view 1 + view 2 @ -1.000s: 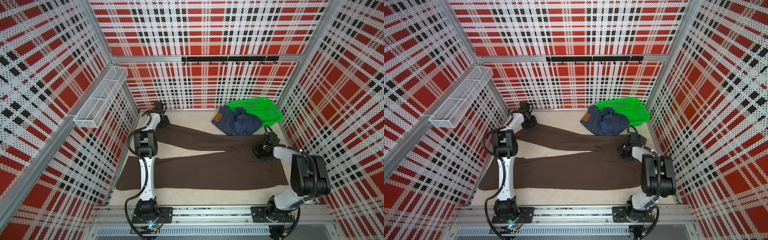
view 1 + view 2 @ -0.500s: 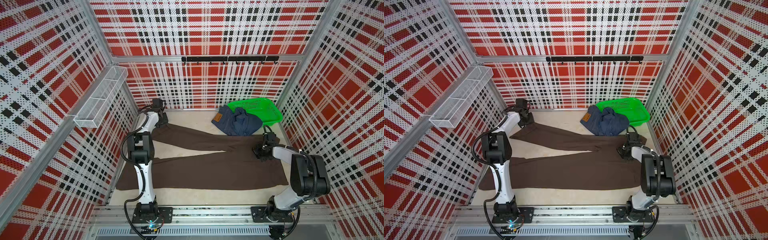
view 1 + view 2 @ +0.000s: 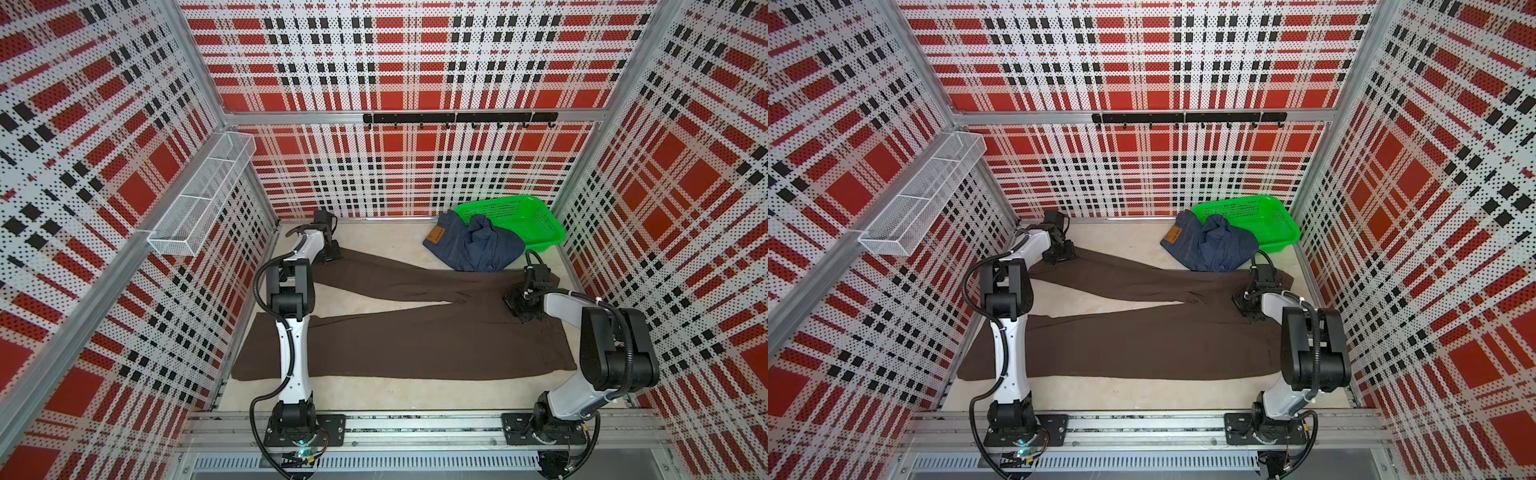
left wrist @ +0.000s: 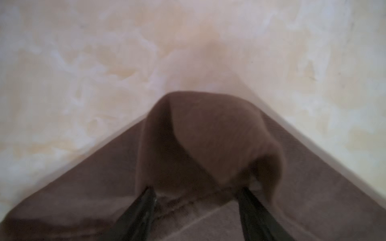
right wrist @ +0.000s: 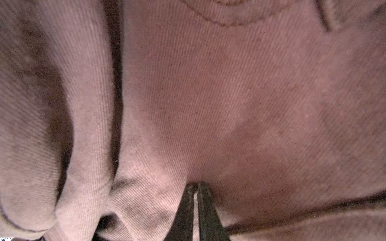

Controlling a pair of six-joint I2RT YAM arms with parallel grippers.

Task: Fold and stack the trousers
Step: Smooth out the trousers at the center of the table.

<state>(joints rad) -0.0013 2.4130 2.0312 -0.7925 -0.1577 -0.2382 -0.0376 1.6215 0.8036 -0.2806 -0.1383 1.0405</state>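
Note:
The dark brown trousers (image 3: pixel 415 340) (image 3: pixel 1142 340) lie flat across the table with the legs spread and pointing left. My left gripper (image 3: pixel 328 257) (image 3: pixel 1061 253) is at the hem of the far leg. In the left wrist view it (image 4: pixel 196 189) is open, straddling the hem, and a folded-over corner of brown cloth (image 4: pixel 219 135) bulges just ahead of the tips. My right gripper (image 3: pixel 519 309) (image 3: pixel 1246 309) rests on the waist end, and in the right wrist view it (image 5: pixel 195 185) is shut on a pinch of brown fabric (image 5: pixel 229 94). The blue denim trousers (image 3: pixel 473 249) (image 3: pixel 1212 249) lie crumpled at the back.
A green basket (image 3: pixel 536 220) (image 3: pixel 1266 220) stands in the back right corner, partly under the denim. A white wire basket (image 3: pixel 199 199) hangs on the left wall and a black hook rail (image 3: pixel 457 118) on the back wall. Beige table (image 4: pixel 83 62) shows around the hem.
The left gripper rose toward the back-left corner, then came back down at the far leg's hem, and its elbow shifted. The right arm has not moved.

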